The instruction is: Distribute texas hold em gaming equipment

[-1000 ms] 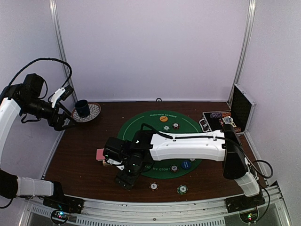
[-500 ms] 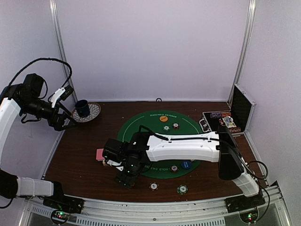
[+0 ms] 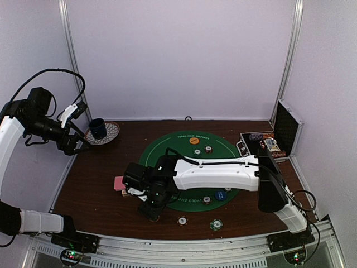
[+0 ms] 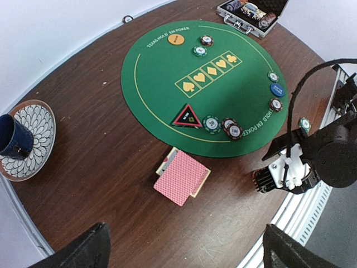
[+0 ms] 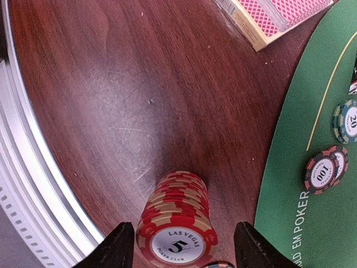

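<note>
The right gripper [image 5: 185, 247] sits low over the wooden table [image 5: 100, 100], its fingers parted on either side of a stack of red striped chips [image 5: 177, 220] marked 5; a sliver of gap shows beside the stack, so nothing is clamped; the stack stands upright on bare wood, just off the edge of the green felt mat [image 5: 295, 100]; on the felt nearby lie two overlapping red chips [image 5: 322, 172] and a green chip [image 5: 350, 121]; further off on the wood lies the deck of pink-backed cards [image 5: 279, 11]; the red triangle [image 4: 187, 116] rests on the mat near the cards; the left gripper [image 4: 187, 252] hangs high at the left, fingers spread wide and empty, near the blue cup [image 3: 97, 128] on its patterned plate [image 3: 113, 133]
</note>
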`<state>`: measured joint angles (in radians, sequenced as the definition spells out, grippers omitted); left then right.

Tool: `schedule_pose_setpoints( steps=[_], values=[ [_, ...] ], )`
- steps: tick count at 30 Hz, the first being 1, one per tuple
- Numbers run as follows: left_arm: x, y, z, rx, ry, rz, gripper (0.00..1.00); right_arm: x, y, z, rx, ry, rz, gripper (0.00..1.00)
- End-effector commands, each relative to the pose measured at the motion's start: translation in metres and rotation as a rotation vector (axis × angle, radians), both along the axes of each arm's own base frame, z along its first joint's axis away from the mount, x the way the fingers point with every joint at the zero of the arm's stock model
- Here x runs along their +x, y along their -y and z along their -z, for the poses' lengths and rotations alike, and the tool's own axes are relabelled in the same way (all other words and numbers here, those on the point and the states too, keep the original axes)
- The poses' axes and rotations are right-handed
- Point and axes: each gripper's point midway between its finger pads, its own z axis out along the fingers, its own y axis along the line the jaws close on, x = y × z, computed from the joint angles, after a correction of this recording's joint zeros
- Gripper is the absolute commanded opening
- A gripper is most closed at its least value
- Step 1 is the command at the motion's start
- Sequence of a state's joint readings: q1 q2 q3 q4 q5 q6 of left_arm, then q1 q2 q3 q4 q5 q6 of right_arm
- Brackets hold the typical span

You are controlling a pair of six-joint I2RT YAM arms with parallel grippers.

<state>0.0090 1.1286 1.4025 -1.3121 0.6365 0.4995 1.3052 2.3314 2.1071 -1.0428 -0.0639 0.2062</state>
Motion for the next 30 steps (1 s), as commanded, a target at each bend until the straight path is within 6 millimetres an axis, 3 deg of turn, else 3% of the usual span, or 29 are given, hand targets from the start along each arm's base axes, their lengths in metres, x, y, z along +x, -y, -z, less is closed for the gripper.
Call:
schedule_pose_setpoints(
  steps=[1, 12, 16, 22, 30],
  values=[
    [-0.005, 0.003, -0.007, -0.006, 0.025, 0.022, 0.97, 0.007, -0.006, -0.004, 0.024, 0.005, 0.004, 0.63],
    [-0.005, 0.003, -0.007, -0.003, 0.027, 0.021, 0.98, 0.006, -0.006, -0.001, 0.021, -0.002, 0.002, 0.57],
    [-0.005, 0.002, -0.007, -0.002, 0.028, 0.020, 0.97, 0.006, -0.006, -0.003, 0.025, 0.002, 0.004, 0.51],
    [-0.005, 0.003, -0.007, -0.003, 0.029, 0.021, 0.97, 0.007, -0.007, -0.011, 0.043, 0.008, 0.009, 0.44],
    [-0.005, 0.003, -0.007, -0.007, 0.028, 0.024, 0.98, 0.007, -0.008, -0.027, 0.075, 0.008, 0.012, 0.42]
  ],
)
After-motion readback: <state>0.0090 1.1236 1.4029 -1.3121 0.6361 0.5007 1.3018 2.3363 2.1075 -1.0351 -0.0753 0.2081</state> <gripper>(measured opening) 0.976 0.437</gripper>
